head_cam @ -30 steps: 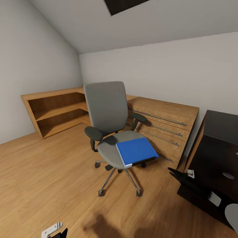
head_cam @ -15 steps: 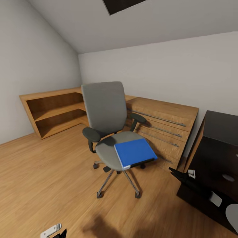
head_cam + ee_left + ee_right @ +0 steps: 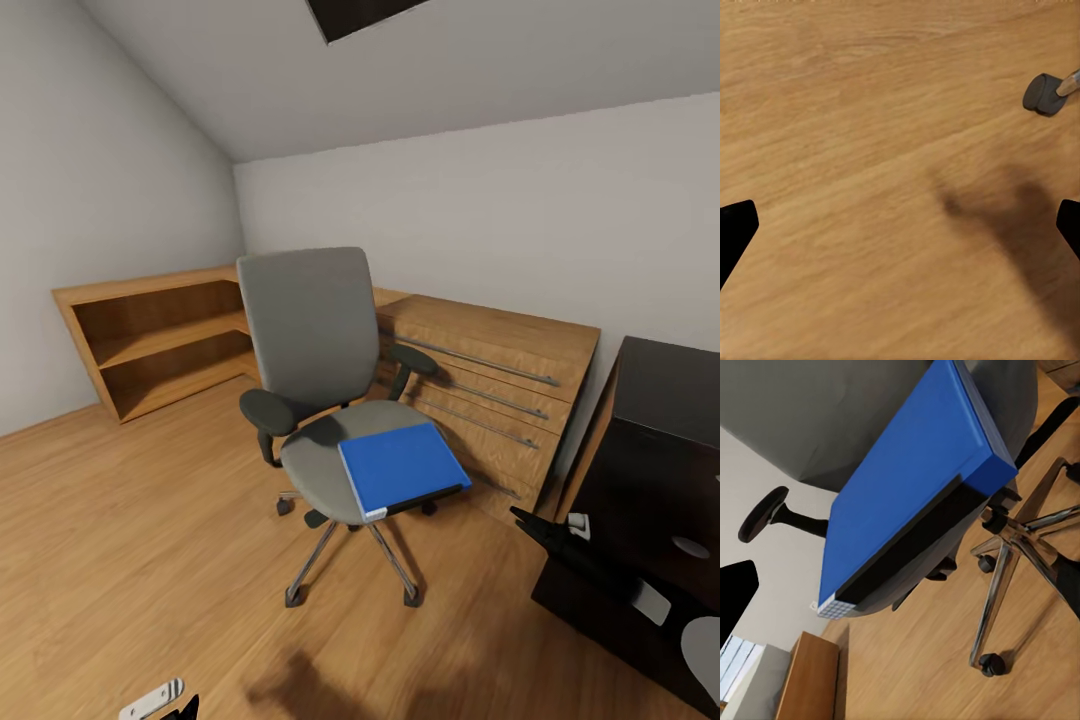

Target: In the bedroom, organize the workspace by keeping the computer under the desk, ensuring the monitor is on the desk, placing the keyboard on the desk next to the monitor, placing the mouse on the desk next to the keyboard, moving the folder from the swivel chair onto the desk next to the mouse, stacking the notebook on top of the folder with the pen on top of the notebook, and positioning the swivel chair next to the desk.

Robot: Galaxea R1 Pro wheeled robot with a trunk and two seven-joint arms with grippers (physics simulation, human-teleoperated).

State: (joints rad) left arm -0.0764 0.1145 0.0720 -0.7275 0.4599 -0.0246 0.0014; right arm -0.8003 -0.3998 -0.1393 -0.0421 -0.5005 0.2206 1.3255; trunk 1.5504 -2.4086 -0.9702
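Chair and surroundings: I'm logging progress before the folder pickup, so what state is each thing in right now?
swivel chair: upright on the floor, away from the desk
folder: closed, flat on the chair seat, overhanging its front edge
desk: drawers shut
left gripper: open, empty, above bare floor
right gripper: open, empty, facing the folder

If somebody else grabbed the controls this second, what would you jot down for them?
Left gripper: open, empty, over bare wooden floor near a chair castor.
Right gripper: open, empty, aimed at the folder's edge.
Blue folder lies flat on the swivel chair seat, overhanging its front edge.
Black desk stands to the right, apart from the chair.
Done: nothing visible yet.
Left: grasp the folder, carry it to the desk, then bring the chair beside the desk.
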